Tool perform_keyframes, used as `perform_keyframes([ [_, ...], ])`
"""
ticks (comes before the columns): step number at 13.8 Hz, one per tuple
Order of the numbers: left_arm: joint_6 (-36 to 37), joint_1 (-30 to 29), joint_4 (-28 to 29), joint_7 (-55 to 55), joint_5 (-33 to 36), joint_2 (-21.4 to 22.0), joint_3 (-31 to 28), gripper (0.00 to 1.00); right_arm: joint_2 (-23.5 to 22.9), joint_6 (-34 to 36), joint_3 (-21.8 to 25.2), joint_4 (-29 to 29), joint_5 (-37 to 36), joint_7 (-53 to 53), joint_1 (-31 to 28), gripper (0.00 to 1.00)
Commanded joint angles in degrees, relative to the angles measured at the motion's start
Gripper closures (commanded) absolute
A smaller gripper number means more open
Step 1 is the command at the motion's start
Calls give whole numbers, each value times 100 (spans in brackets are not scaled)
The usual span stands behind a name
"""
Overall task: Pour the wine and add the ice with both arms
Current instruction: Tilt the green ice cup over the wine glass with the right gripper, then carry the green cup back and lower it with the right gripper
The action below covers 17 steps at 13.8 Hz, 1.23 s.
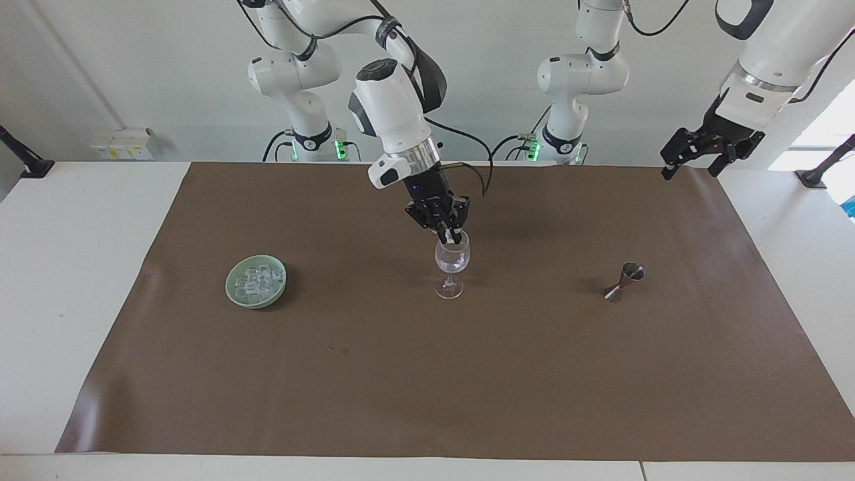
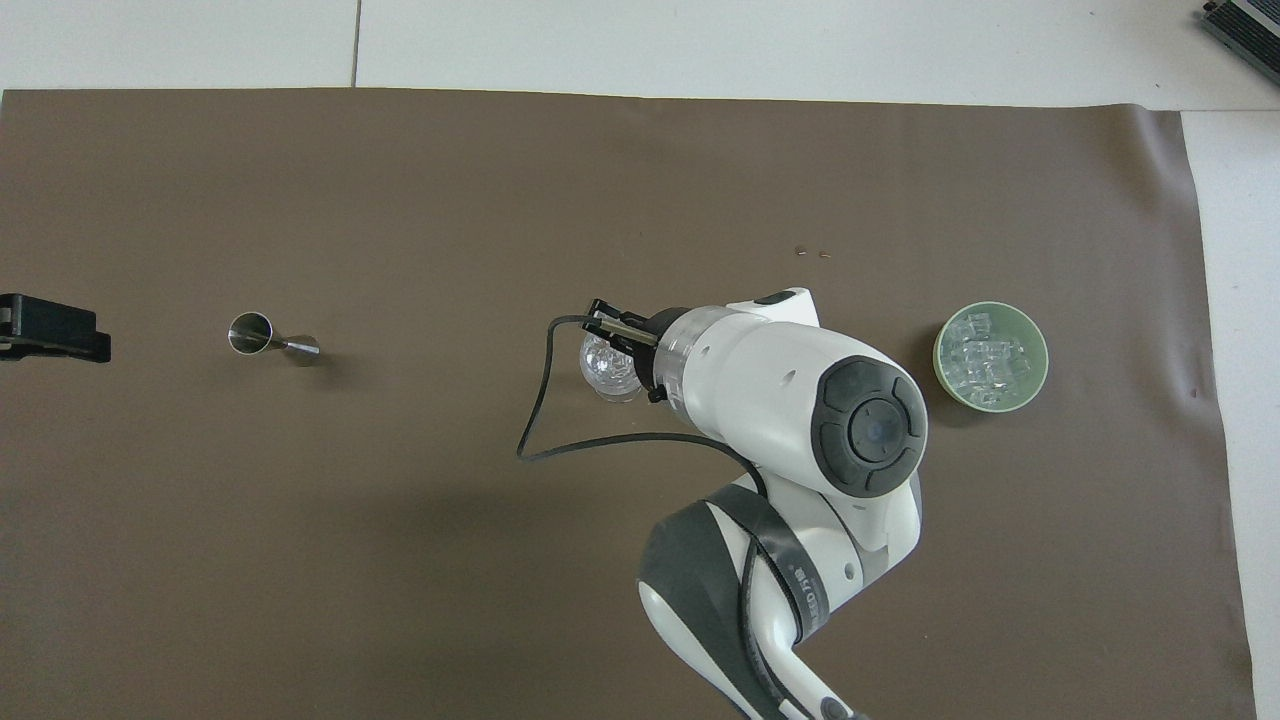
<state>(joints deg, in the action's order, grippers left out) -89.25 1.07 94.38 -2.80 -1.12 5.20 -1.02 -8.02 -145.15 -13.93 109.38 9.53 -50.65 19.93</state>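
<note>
Right pincer [image 1: 451,236] centre frame, tips at rim of upright clear stemmed wine glass [image 1: 451,262], directly over the bowl; can't tell its finger state. Clear ice cubes [image 1: 255,281] in pale green round dish [image 1: 234,288], mid-left. Left pincer [image 1: 691,160] apart, waits upper right, steel jigger [image 1: 623,282] below it

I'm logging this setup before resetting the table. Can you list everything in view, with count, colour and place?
Clear stemmed wine glass: one, upright at the middle of the mat, ice inside.
Pale green round dish: one, toward the right arm's end.
Small clear ice cubes: several, piled in the dish.
Steel double-cone jigger: one, toward the left arm's end.
Brown mat: one, covering the white table.
Right gripper: black, at the glass's rim.
Left gripper: black, open, raised, waiting over the mat's corner.
</note>
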Motion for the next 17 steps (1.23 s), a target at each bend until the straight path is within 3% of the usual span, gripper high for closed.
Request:
perform_keyframes([
  [1,-58,-37,195,16,42,165,14,0,29,-22,-40,-39,-3,-77,11,0],
  [7,-136,-46,186,33,42,165,5,0,292,240,136,-215,-380,55,-278,0],
  [10,-102,-46,186,34,42,165,5,0,537,1065,145,-382,-830,589,-682,0],
  [15,-66,-37,195,25,42,165,14,0,977,2155,145,-470,-839,1995,-1595,0],
  [17,-66,-37,195,25,42,165,5,0,1004,2918,319,-829,-839,2470,-1738,0],
])
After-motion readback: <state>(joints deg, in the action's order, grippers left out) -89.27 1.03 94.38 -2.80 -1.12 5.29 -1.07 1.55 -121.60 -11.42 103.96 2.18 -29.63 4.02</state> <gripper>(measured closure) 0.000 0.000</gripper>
